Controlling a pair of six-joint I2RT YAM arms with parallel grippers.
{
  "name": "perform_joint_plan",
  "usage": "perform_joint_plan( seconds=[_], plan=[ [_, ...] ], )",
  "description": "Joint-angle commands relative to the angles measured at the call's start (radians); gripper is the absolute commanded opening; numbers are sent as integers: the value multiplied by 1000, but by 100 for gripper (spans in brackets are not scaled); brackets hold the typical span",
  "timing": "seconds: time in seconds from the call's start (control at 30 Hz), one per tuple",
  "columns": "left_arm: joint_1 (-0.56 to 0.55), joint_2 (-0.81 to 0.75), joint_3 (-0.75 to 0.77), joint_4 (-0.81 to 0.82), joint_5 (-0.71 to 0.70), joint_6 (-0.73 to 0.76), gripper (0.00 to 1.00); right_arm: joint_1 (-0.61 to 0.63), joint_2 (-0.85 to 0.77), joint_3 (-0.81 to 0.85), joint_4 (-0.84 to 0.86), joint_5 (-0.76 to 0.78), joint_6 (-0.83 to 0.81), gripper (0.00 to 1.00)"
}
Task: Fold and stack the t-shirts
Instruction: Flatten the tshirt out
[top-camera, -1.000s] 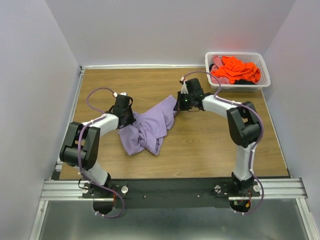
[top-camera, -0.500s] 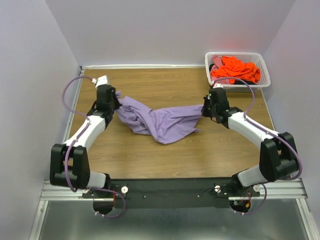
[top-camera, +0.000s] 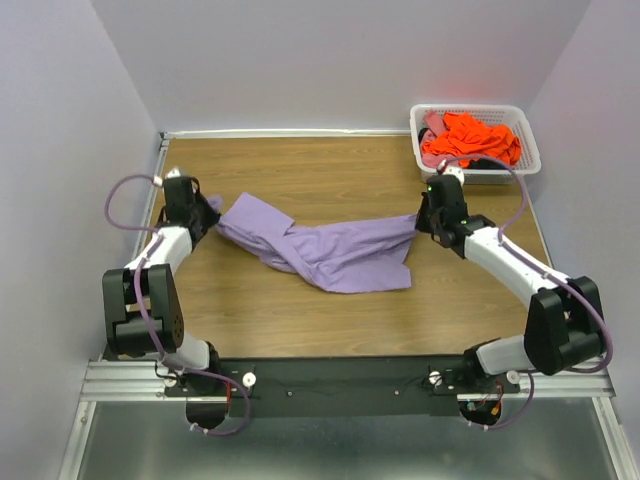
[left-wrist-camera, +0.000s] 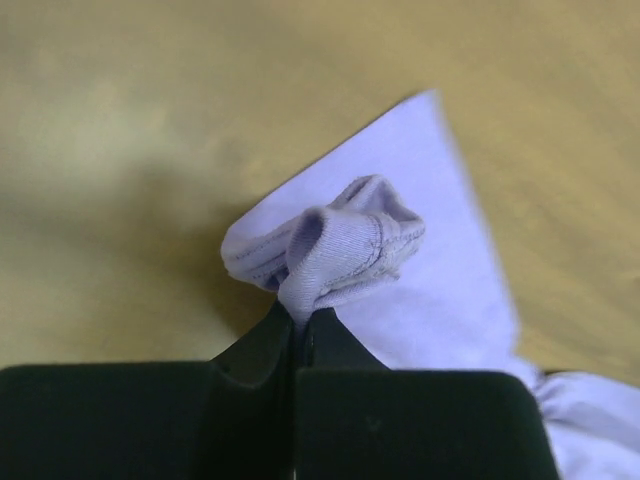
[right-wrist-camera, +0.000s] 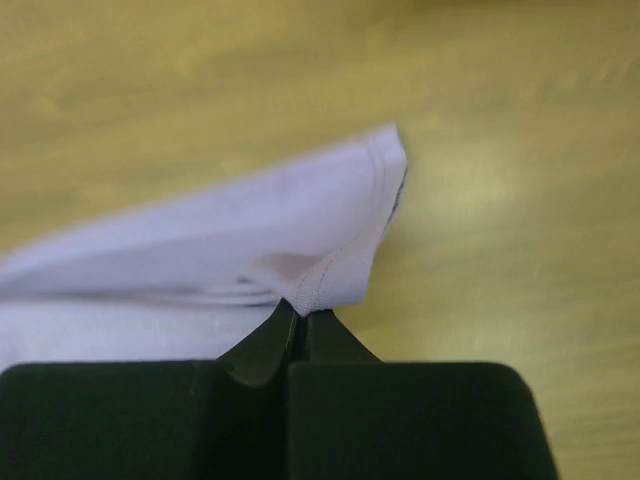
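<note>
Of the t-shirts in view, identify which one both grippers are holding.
The lavender t-shirt, stretched between the left gripper and right gripper; the orange t-shirt and pink t-shirt lie in the basket.

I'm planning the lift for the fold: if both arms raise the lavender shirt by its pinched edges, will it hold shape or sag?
Probably floppy: the lavender shirt lies twisted and bunched between the left gripper and right gripper, so its middle would likely sag. It seems thin and light: each pinch holds only a small hem fold. Slipping looks unlikely.
</note>
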Motion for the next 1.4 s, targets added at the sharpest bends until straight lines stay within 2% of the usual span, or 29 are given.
perform_joint_plan(
  seconds=[0.0, 0.13, 0.27, 0.4, 0.43, 0.5, 0.53, 0.57, 0.6, 0.63, 0.67, 0.7, 0.73, 0.77, 0.8, 0.93, 1.07, 1.1, 1.23, 1.37],
  plan=[
    [9, -27, 236, 54, 78, 84, 0, -40, -17, 174, 15, 98, -61, 0],
    [23, -47, 472, 71, 88, 103, 0, -79, -71, 361, 14, 102, -112, 1],
    [36, -108, 511, 120, 110, 90, 0, -84, -121, 429, 14, 154, -158, 0],
    [41, -194, 384, 120, 64, 77, 0, -85, -246, 327, 15, 193, -135, 2],
    [41, -205, 300, 106, 30, 43, 0, -85, -263, 290, 15, 202, -125, 8],
    [44, -237, 205, 105, 24, 11, 2, -85, -298, 167, 14, 193, -105, 10],
    [44, -248, 157, 109, 31, -11, 4, -85, -309, 123, 11, 191, -94, 16],
    [46, -258, 59, 115, 45, -27, 12, -85, -324, 86, 0, 191, -82, 20],
    [44, -281, 11, 122, 70, -63, 25, -85, -335, 23, -4, 193, -53, 24],
    [44, -294, -35, 126, 82, -74, 30, -85, -344, -2, -12, 190, -42, 27],
    [43, -306, -108, 128, 88, -80, 40, -85, -364, -20, -18, 184, -33, 36],
    [44, -332, -139, 125, 96, -86, 47, -85, -370, -37, -23, 172, -28, 39],
    [44, -344, -161, 100, 101, -86, 61, -85, -375, -53, -24, 140, -25, 45],
    [43, -358, -178, 79, 99, -80, 66, -85, -372, -54, -30, 124, -25, 48],
    [43, -373, -176, 51, 91, -72, 72, -85, -366, -53, -31, 103, -29, 50],
    [38, -390, -115, -74, 15, -14, 72, -85, -289, -13, -31, -101, -77, 59],
    [-6, -354, -22, -156, -44, 58, 72, -84, -153, 45, -31, -331, -102, 59],
    [-40, -323, 14, -162, -92, 81, 72, -82, -98, 62, -31, -400, -99, 59],
    [-120, -182, 113, -190, -126, 139, 77, -71, 16, 94, -34, -500, -111, 61],
    [-158, 7, 233, -228, -139, 167, 77, -45, 72, 104, -32, -522, -112, 62]
  ],
)
